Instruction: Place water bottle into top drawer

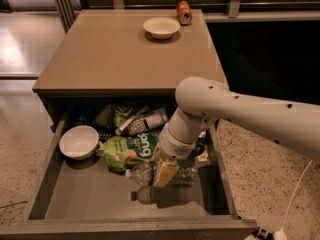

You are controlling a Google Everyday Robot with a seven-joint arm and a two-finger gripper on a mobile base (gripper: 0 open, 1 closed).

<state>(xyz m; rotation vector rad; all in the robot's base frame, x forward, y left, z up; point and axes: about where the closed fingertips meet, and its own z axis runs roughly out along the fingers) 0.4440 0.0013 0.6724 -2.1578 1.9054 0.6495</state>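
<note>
The worktop (115, 59) carries a bowl (161, 27) and a can (184, 12) at its far edge, well apart from the job. Below it the drawer (90, 196) stands pulled out. Its back half is crowded, so the bare floor at the front is, I judge, the sensible landing spot. The arm (235, 109) reaches over the drawer's side wall and bends down, putting the gripper (162, 176) low over that front strip. A green bag (130, 151) lies just behind it. The water bottle (165, 195) hangs on its side inside the drawer, held between the gripper's fingers just above the floor. A white bowl (78, 142) sits near the wall away from the arm.
</note>
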